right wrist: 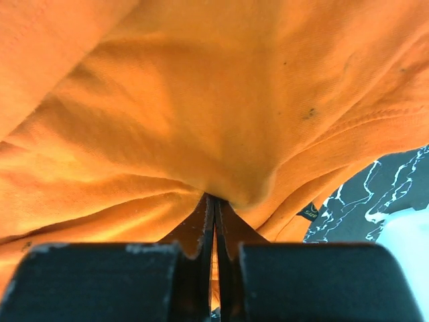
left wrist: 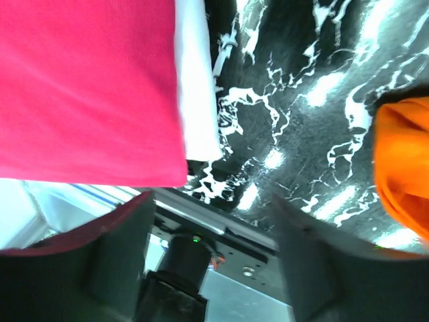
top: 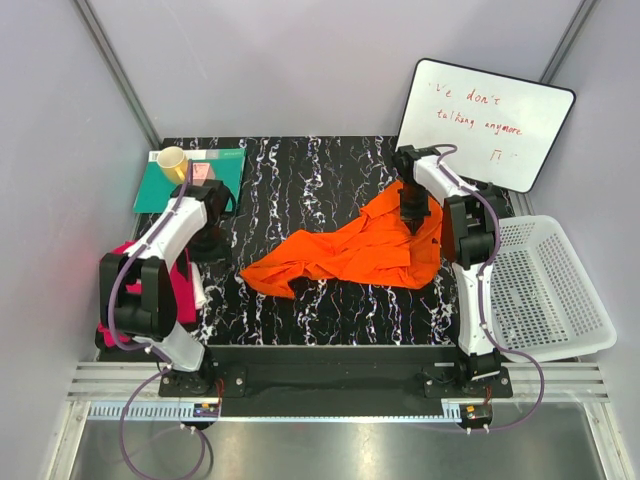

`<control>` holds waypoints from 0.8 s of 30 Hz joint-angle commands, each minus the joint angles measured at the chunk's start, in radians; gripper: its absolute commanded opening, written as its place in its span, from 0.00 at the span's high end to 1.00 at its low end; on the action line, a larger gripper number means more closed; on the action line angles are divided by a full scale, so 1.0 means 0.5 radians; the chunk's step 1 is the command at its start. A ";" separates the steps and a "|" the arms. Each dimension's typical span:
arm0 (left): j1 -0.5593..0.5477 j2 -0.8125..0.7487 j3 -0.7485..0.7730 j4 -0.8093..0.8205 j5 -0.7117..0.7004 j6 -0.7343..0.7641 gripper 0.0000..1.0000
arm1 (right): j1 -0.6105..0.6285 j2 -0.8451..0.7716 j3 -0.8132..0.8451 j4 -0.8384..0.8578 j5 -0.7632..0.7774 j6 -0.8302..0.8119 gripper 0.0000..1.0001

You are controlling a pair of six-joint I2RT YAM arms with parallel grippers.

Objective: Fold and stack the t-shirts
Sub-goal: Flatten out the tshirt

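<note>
The orange t-shirt [top: 350, 250] lies crumpled across the middle of the black marbled table [top: 300, 170]. My right gripper [top: 413, 218] is at the shirt's far right end. In the right wrist view its jaws are shut on a fold of the orange t-shirt [right wrist: 201, 100], which bulges over the right gripper [right wrist: 214, 200]. The magenta t-shirt [top: 182, 288] lies flat at the table's left edge, partly under my left arm. My left gripper [top: 207, 243] hovers beside it. In the left wrist view the left gripper [left wrist: 211, 201] stands open and empty, with the magenta t-shirt [left wrist: 87, 87] to its upper left and the orange t-shirt [left wrist: 402, 174] at the right edge.
A teal mat [top: 215, 185] at the far left carries a yellow mug [top: 172, 160] and a small pink item [top: 200, 171]. A white perforated basket [top: 545, 290] stands at the right. A whiteboard [top: 485, 120] leans at the back right. A white strip [left wrist: 198, 87] shows beside the magenta shirt.
</note>
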 commanded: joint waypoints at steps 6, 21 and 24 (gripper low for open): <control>-0.443 0.093 0.696 0.076 0.108 0.229 0.01 | -0.024 -0.235 0.067 0.068 -0.204 -0.090 0.71; -1.023 1.007 1.488 0.092 0.525 0.348 0.04 | -0.006 -0.260 0.024 0.215 -0.699 -0.053 0.62; -1.042 1.069 1.525 0.101 0.614 0.388 0.10 | -0.003 -0.245 0.015 0.212 -0.677 -0.056 0.62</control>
